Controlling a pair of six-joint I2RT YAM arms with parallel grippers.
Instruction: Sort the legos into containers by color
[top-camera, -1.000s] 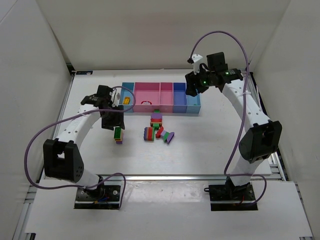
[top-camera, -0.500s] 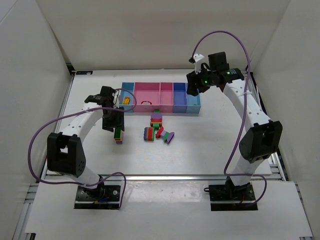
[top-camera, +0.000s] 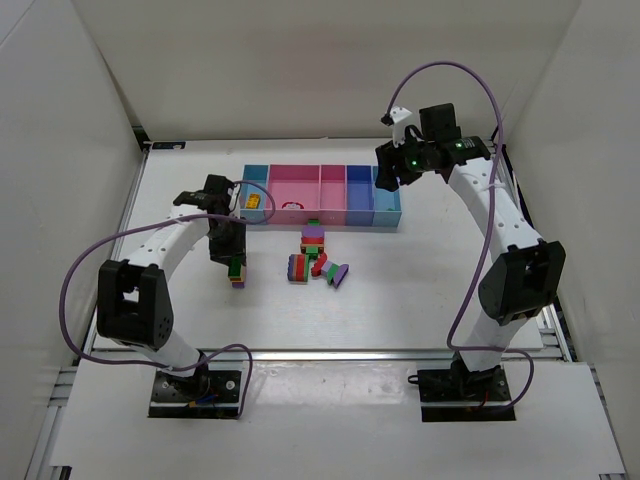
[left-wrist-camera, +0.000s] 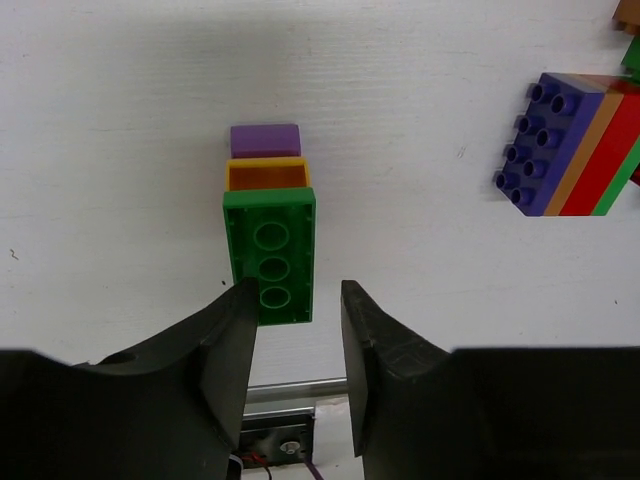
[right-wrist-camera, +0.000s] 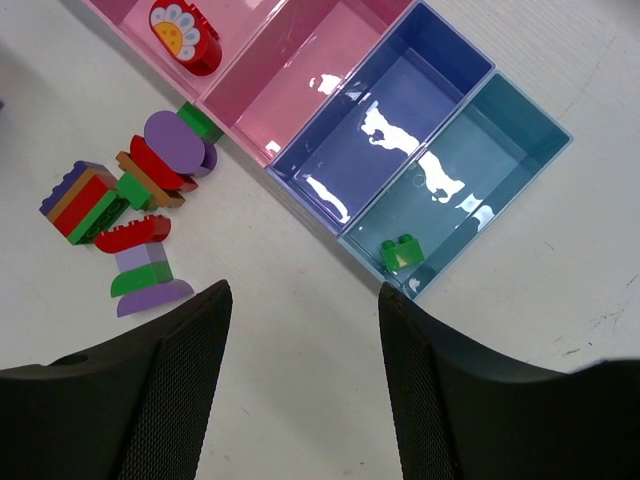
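On the left side of the table (top-camera: 180, 300), I'm hovering the left gripper (left-wrist-camera: 297, 292) low over a little three-brick stack. The green lego (left-wrist-camera: 270, 240) is nearest the jaws, with the orange lego (left-wrist-camera: 267, 176) and the purple lego (left-wrist-camera: 265, 140) running off toward 12 o'clock in the wrist view.

The jaws are standing slightly apart, only just straddling the green's near end. The 9 o'clock finger (left-wrist-camera: 225, 345) is looking like it's touching the corner, while bare table is showing beside the 3 o'clock finger (left-wrist-camera: 375, 345). So I'm calling it not clamped yet.

To do this well, I'm thinking of shifting a touch toward 9 o'clock to centre the brick, then creeping toward 12 so the pads are covering more of its long sides. Otherwise closing is probably just shoving it sideways. The orange and purple are likely coming along too, so they're needing peeling off.

The jumbled pile (top-camera: 315, 258) is sitting at 3 o'clock of my stack, well apart. At 1 o'clock the tray (top-camera: 330, 198) is waiting.

Over its right end the right gripper (right-wrist-camera: 300, 300) is hanging wide open and empty, and one green brick (right-wrist-camera: 400, 254) is lying in the end compartment, so that's my target.
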